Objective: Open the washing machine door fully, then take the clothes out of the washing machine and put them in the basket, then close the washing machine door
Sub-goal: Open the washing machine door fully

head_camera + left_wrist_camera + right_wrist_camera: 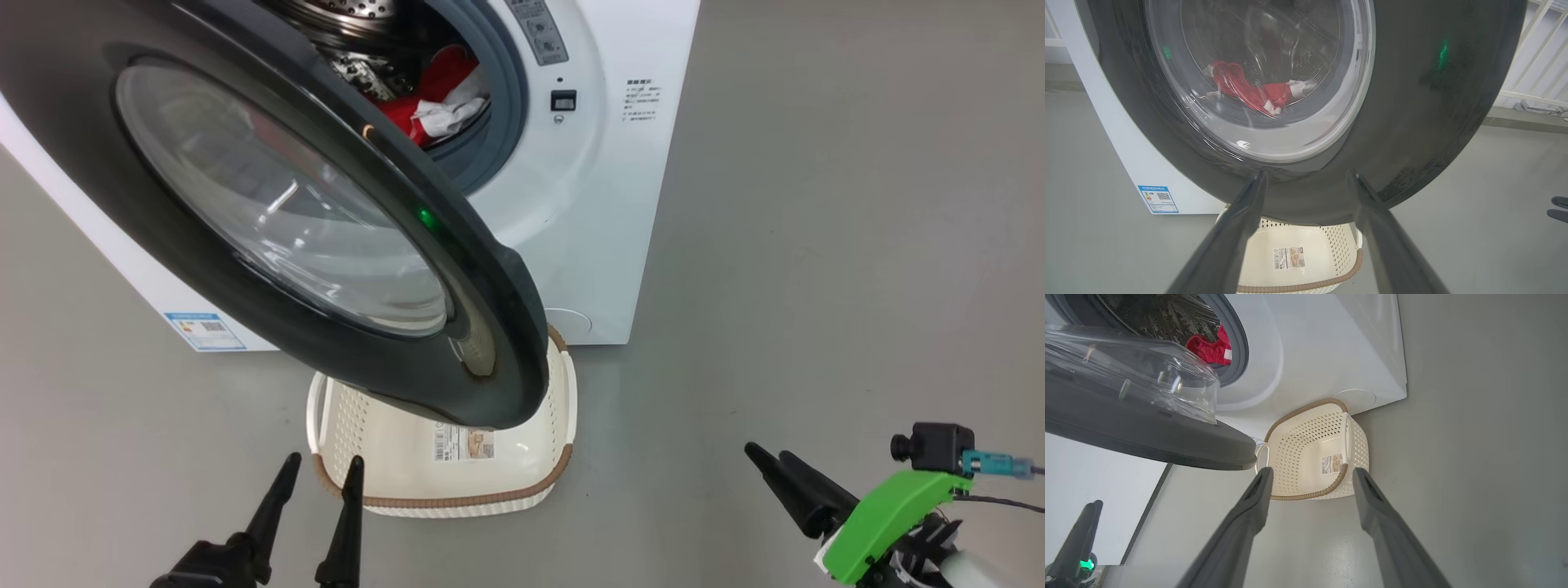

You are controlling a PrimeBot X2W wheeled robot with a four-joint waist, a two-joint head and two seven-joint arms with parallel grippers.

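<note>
Grey floor [816,245] is seen all around. The washing machine [604,204] is stood on it, white, front facing the robot, its round opening partly uncovered. The washing machine door [490,269] is swung partway out from its left side; its black rim and clear bowl window are hung over the basket [565,408], so most of the basket's far half is hidden in the head view. The basket is set on the floor just beside the machine's base, under the door's lower edge, brown rim up. The clothes [433,98] are left inside the drum, red with white trim, bunched at the bottom of the opening; through the door glass they are also seen in the left wrist view. The left gripper [323,461] is held low, near the basket's front left corner, fingers spread wide, nothing gripped; in its wrist view the fingertips are lined up against the door's lower rim, and whether they touch it cannot be told. The right gripper [767,451] is held well apart to the right over bare floor, fingers spread wide as the right wrist view shows, nothing gripped or touched. A barcode sticker [463,443] is stuck on the basket's floor. A blue label [204,331] is stuck on the machine's lower left.
</note>
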